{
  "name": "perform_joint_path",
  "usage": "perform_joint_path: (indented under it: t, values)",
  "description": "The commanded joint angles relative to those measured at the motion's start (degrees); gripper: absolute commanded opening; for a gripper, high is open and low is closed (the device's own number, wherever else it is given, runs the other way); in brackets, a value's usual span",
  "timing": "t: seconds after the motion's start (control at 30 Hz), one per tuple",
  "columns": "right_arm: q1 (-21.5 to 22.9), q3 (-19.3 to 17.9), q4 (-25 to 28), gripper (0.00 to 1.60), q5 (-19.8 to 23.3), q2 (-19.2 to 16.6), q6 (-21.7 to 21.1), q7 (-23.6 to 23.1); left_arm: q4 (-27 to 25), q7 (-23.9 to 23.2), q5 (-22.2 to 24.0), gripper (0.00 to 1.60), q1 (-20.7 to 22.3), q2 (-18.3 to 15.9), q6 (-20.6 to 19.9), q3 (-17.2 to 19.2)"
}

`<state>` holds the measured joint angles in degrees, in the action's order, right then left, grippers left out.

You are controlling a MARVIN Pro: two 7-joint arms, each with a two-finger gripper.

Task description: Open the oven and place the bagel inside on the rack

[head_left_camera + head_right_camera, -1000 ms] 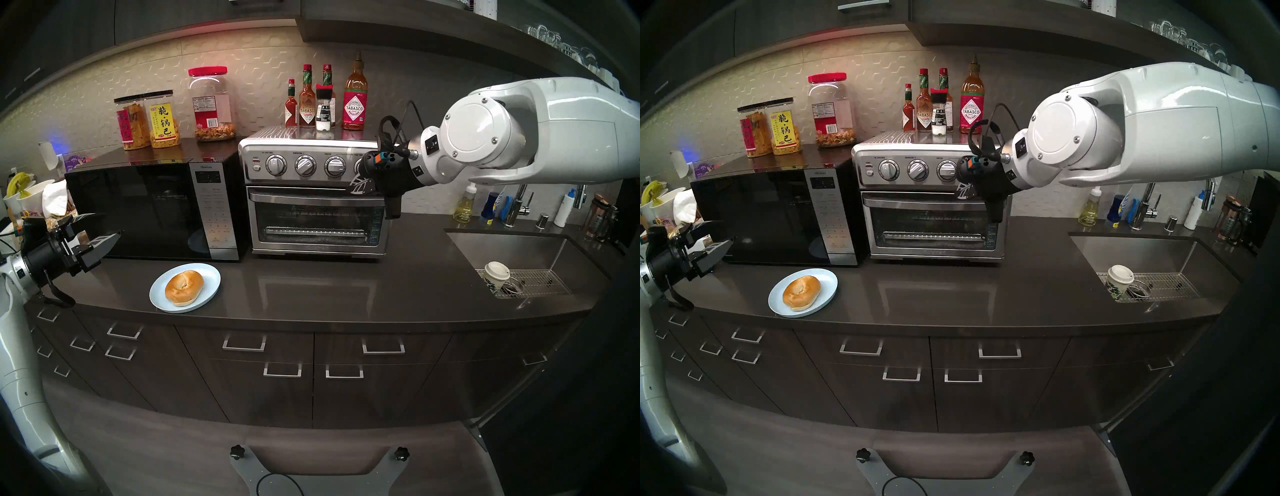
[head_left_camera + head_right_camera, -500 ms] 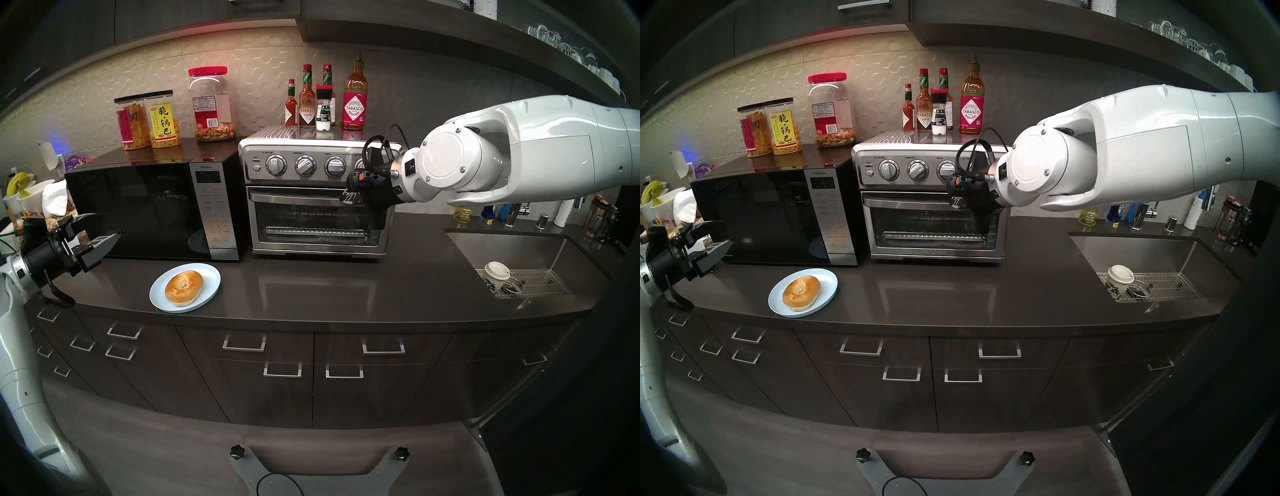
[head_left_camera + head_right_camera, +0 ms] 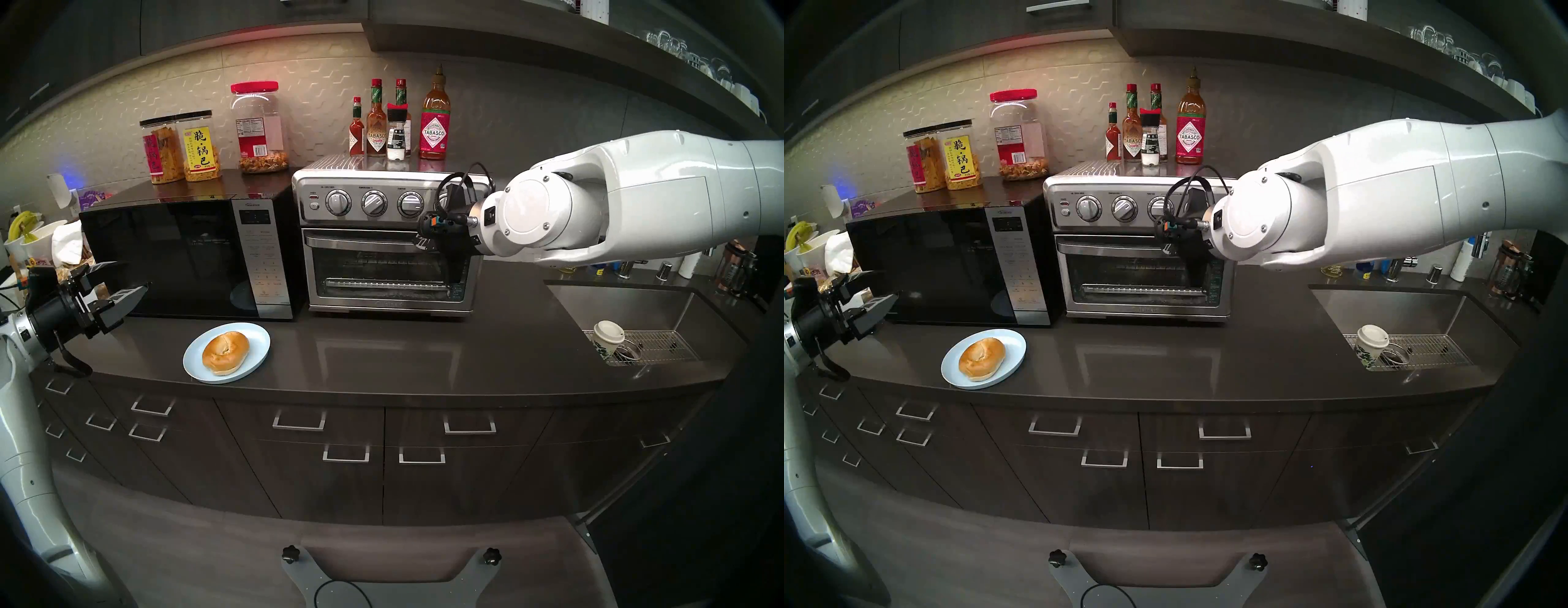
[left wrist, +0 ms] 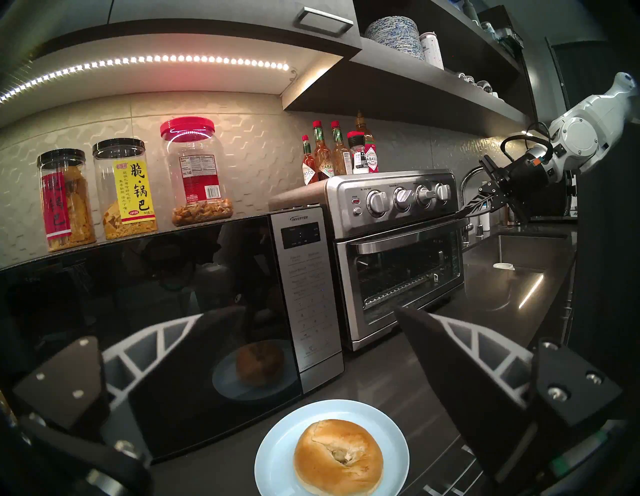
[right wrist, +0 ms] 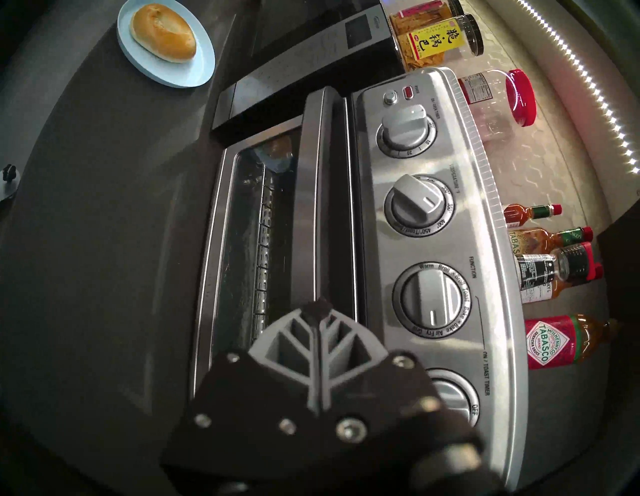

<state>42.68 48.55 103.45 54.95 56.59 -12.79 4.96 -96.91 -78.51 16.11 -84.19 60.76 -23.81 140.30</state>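
I'm reading the right arm as reaching in from 3 o'clock, wrist tipping slightly down. The right gripper is showing its fingers pressed together, pinching nothing, tips sitting just at the bar handle near its right end; I cannot tell whether they are touching it.

The oven is standing at 12 o'clock on the counter, door shut. The rack is showing through the glass.

The left gripper is hanging level at 9 o'clock, fingers spread wide and empty, pointing across the microwave front.

The bagel is lying on the blue plate at 7 o'clock from the oven, well apart from both grippers.

The left wrist view is giving me the right fingertips side-on beside the oven's upper right corner, which the head views are hiding behind the wrist. The right wrist view is showing the four knobs close up.
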Motion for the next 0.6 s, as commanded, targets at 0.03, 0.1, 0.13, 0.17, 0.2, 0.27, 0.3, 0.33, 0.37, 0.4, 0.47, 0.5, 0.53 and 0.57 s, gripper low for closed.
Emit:
perform_joint_path:
  t: [0.03, 0.1, 0.13, 0.17, 0.2, 0.27, 0.3, 0.33, 0.37, 0.4, 0.47, 0.5, 0.53, 0.57]
  values:
    - [0.3, -1.37, -2.91, 0.0, -0.07, 1.48, 0.14, 0.24, -0.67, -0.1, 0.23, 1.6, 0.32, -0.2, 0.1, 0.19]
    - [-0.22, -1.65, -4.12, 0.0, 0.22, 2.25, 0.16, 0.06, -0.66, -0.11, 0.23, 1.6, 0.32, -0.2, 0.1, 0.19]
    - [-0.46, -1.72, -4.61, 0.0, 0.27, 2.57, 0.21, -0.01, -0.66, -0.11, 0.22, 1.6, 0.32, -0.2, 0.1, 0.19]
    - [-0.8, -1.83, -5.19, 0.0, 0.45, 2.95, 0.13, -0.01, -0.67, -0.11, 0.22, 1.6, 0.32, -0.2, 0.1, 0.2]
    - [-1.09, -1.91, -5.68, 0.0, 0.54, 3.25, 0.19, -0.04, -0.67, -0.11, 0.22, 1.6, 0.32, -0.2, 0.1, 0.2]
    - [-1.61, -2.01, -6.63, 0.0, 0.67, 3.87, 0.32, -0.17, -0.67, -0.12, 0.22, 1.6, 0.32, -0.19, 0.09, 0.2]
    - [-1.56, -1.9, -7.19, 0.0, 0.62, 4.35, 0.37, -1.01, -0.67, -0.12, 0.21, 1.6, 0.33, -0.19, 0.09, 0.2]
    - [-1.59, -1.92, -7.58, 0.0, 0.74, 4.63, 0.39, -1.46, -0.67, -0.12, 0.21, 1.6, 0.33, -0.19, 0.09, 0.2]
    - [-1.6, -1.86, -8.05, 0.0, 0.68, 5.15, 0.11, -1.67, -0.67, -0.12, 0.21, 1.6, 0.33, -0.19, 0.09, 0.2]
    - [-1.41, -1.75, -8.61, 0.0, 0.7, 5.61, 0.17, -2.87, -0.67, -0.12, 0.21, 1.6, 0.33, -0.19, 0.09, 0.2]
    - [-1.31, -1.45, -9.8, 0.0, 0.49, 6.62, -0.07, -4.33, -0.67, -0.12, 0.21, 1.6, 0.33, -0.19, 0.09, 0.2]
    - [-1.07, -1.07, -10.84, 0.0, 0.35, 7.39, 0.08, -6.7, -0.66, -0.12, 0.2, 1.6, 0.33, -0.19, 0.09, 0.2]
    - [-1.25, -1.02, -11.47, 0.0, 0.39, 7.71, 0.18, -7.53, -0.66, -0.13, 0.2, 1.6, 0.34, -0.19, 0.09, 0.2]
    - [-1.42, -0.6, -12.08, 0.0, -0.27, 8.44, -0.13, -7.71, -0.66, -0.13, 0.2, 1.6, 0.34, -0.19, 0.09, 0.2]
